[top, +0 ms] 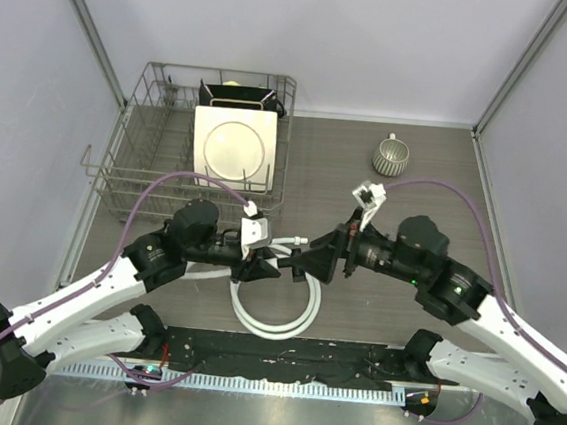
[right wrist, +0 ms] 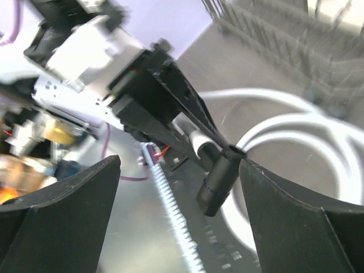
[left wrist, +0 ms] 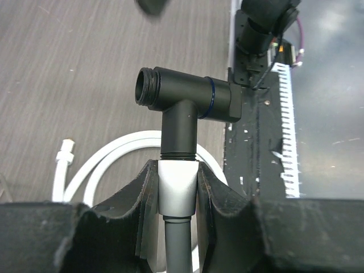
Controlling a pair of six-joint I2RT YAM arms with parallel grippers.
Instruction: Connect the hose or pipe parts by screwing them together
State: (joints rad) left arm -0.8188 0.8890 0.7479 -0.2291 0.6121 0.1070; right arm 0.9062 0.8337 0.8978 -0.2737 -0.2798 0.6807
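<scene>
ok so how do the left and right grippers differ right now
The left gripper is shut on the white connector, which has the black T-fitting on its top end. The right gripper is open and holds nothing. The left gripper's fingers press the connector, while the right gripper's fingers stand apart from the T-fitting on either side. Both face each other over the coiled white hose.

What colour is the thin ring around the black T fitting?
Blue. The ring circles the T fitting near one end of its crossbar, clearest in the left wrist view.
</scene>
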